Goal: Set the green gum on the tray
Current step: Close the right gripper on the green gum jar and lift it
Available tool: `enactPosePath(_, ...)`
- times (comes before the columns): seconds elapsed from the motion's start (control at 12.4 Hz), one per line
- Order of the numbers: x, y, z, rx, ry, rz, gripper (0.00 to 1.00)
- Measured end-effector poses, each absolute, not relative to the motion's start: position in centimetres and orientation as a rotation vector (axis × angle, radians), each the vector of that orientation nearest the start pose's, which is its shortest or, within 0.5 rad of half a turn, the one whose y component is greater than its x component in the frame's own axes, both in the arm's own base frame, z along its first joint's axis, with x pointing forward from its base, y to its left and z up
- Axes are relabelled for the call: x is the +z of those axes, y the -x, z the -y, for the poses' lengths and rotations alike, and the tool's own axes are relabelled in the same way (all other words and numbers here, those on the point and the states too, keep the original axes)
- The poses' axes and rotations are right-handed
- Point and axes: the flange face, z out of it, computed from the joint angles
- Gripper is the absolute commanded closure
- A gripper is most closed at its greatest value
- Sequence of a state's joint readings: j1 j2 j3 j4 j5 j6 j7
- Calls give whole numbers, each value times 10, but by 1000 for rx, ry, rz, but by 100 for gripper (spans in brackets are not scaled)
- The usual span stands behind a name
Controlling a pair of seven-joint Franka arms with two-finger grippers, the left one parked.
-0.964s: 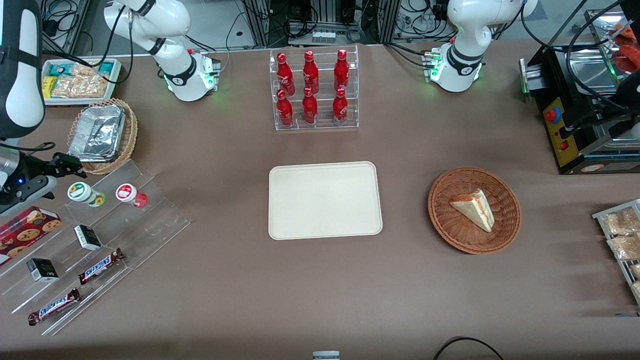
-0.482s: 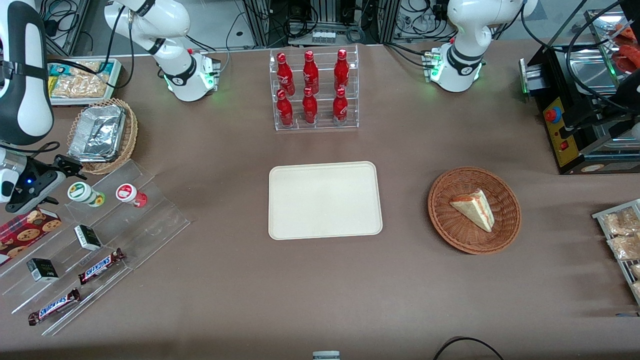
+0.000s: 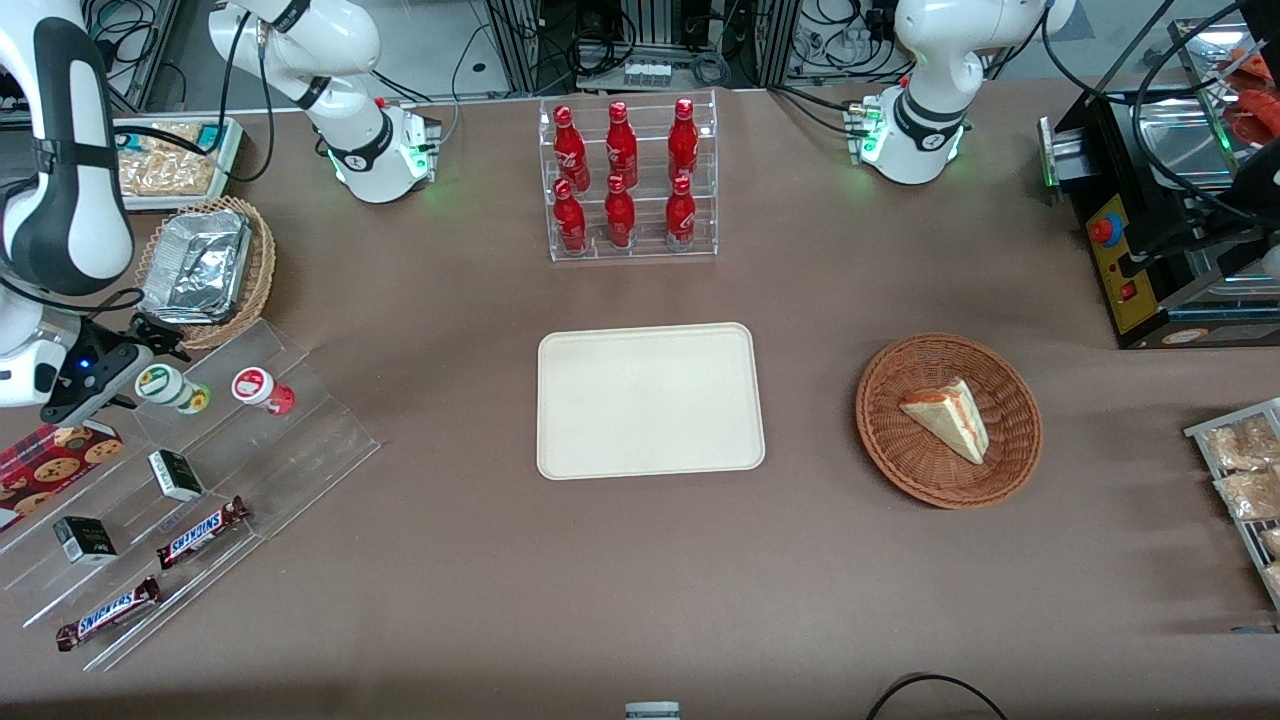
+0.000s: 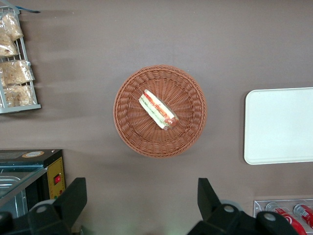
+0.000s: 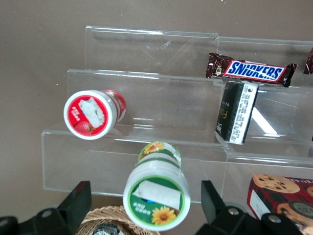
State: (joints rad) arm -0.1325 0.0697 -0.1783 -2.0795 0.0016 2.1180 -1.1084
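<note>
i've brought the gripper [image 3: 148, 362] in over the last second so its spread fingers now hover above the green gum [image 3: 160, 383], gripping nothing yet. the gum sits on the acrylic step rack [image 3: 300, 420], well apart from the tray [image 3: 650, 400], so lowering comes next.

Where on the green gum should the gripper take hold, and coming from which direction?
Grip the green gum across its round lid and upper body, coming straight down. It stands upright on the clear stepped rack, and the open gripper still hovers above it; the red-lidded bottle stands apart.
</note>
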Motion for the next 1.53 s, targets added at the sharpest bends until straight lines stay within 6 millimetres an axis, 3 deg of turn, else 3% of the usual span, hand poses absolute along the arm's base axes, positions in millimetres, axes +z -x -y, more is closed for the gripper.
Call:
enactPosePath(0.08,388,-528,169,37,2887,1223,8)
enactPosePath(0.16,383,-526,168,31,2885,1237,36)
enactPosePath(0.24,379,-525,168,29,2882,1247,73)
enactPosePath(0.32,377,-524,168,28,2876,1261,100)
enactPosePath(0.8,383,-525,166,18,2870,1282,100)
enactPosePath(1.04,406,-533,151,30,2863,1275,100)
enactPosePath(1.29,445,-554,97,89,2887,1161,100)
enactPosePath(1.53,452,-565,19,104,2945,1029,100)
